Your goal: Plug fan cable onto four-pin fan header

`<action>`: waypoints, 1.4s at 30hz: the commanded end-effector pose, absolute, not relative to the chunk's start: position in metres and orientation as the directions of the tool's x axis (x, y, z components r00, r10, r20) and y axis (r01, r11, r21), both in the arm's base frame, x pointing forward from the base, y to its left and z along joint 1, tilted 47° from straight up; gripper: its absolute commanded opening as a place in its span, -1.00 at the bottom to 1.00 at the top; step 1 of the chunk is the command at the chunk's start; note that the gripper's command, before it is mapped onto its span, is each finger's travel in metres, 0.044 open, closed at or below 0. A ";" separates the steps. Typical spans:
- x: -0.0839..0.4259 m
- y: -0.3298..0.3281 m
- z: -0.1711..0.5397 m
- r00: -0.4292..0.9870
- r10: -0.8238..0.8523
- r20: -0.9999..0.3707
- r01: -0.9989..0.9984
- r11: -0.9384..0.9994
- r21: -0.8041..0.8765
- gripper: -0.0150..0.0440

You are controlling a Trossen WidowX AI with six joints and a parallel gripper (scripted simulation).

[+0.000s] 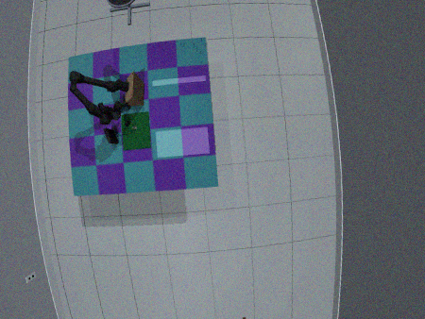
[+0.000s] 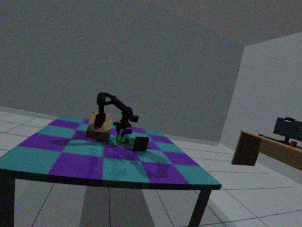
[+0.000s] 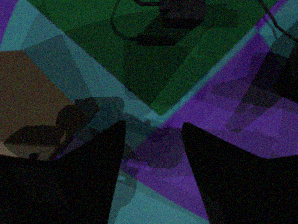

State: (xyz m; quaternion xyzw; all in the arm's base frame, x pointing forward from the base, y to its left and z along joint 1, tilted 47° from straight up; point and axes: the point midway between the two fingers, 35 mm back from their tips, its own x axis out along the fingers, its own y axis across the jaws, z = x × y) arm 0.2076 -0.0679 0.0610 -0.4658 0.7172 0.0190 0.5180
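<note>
The green board (image 1: pixel 138 141) (image 2: pixel 121 143) (image 3: pixel 100 50) lies flat on the table, one corner just ahead of the fingers in the wrist view. My gripper (image 2: pixel 120 135) (image 3: pixel 154 127) is part open, with nothing between its fingertips, low near that corner. The black fan (image 1: pixel 111 136) (image 2: pixel 141 144) (image 3: pixel 290 75) stands beside the board, cut off at the right edge of the wrist view. Its thin black cable (image 3: pixel 273 22) runs up out of that view, and a loop lies over the board. The four-pin header and the plug cannot be made out.
A dark block (image 3: pixel 182 12) stands on the board at the top of the wrist view. The arm's wooden base block (image 1: pixel 136 90) (image 2: pixel 101 134) (image 3: pixel 25 95) is close by on the left in the wrist view. The table (image 1: pixel 198 172) (image 2: pixel 77 168) has a teal and purple checker top.
</note>
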 end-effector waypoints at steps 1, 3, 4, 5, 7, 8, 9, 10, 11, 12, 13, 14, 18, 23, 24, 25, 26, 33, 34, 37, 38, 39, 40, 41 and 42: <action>0.215 -0.065 0.069 0.017 -0.708 -0.706 -0.664 0.520 -0.537 0.20; 0.218 -0.063 0.072 0.038 -0.728 -0.684 -0.653 0.500 -0.569 0.20; 0.219 -0.062 0.073 0.046 -0.735 -0.676 -0.649 0.493 -0.580 0.20; 0.220 -0.062 0.074 0.050 -0.739 -0.671 -0.646 0.488 -0.586 0.20; 0.216 -0.064 0.069 0.022 -0.708 -0.706 -0.664 0.517 -0.540 0.20; 0.216 -0.064 0.069 0.022 -0.708 -0.706 -0.664 0.517 -0.540 0.29; 0.216 -0.064 0.069 0.022 -0.708 -0.706 -0.664 0.517 -0.540 0.38; 0.216 -0.064 0.069 0.022 -0.708 -0.706 -0.664 0.517 -0.540 0.47; 0.217 -0.063 0.070 0.024 -0.712 -0.702 -0.651 0.521 -0.551 0.56; 0.219 -0.061 0.071 0.026 -0.712 -0.702 -0.622 0.538 -0.568 0.65; 0.223 -0.057 0.072 0.028 -0.712 -0.702 -0.572 0.565 -0.595 0.74; 0.228 -0.052 0.074 0.031 -0.712 -0.702 -0.507 0.594 -0.625 0.83; 0.246 -0.030 0.080 0.042 -0.714 -0.699 -0.224 0.675 -0.703 1.00; 0.262 -0.002 0.087 0.047 -0.718 -0.695 0.164 0.692 -0.703 1.00; 0.265 0.003 0.088 0.047 -0.719 -0.694 0.242 0.682 -0.690 1.00; 0.267 0.009 0.089 0.047 -0.720 -0.693 0.318 0.668 -0.673 1.00; 0.270 0.014 0.090 0.047 -0.721 -0.691 0.393 0.650 -0.651 1.00; 0.279 0.039 0.094 0.048 -0.728 -0.683 0.680 0.525 -0.512 1.00; 0.279 0.040 0.094 0.048 -0.729 -0.683 0.689 0.520 -0.506 1.00; 0.279 0.040 0.094 0.048 -0.729 -0.683 0.690 0.519 -0.505 1.00; 0.279 0.040 0.094 0.048 -0.729 -0.683 0.690 0.519 -0.505 1.00; 0.279 0.040 0.094 0.048 -0.729 -0.683 0.690 0.519 -0.505 1.00; 0.279 0.040 0.094 0.048 -0.729 -0.683 0.690 0.519 -0.505 1.00; 0.279 0.040 0.094 0.048 -0.729 -0.683 0.690 0.519 -0.505 1.00; 0.279 0.040 0.094 0.048 -0.729 -0.683 0.690 0.519 -0.505 1.00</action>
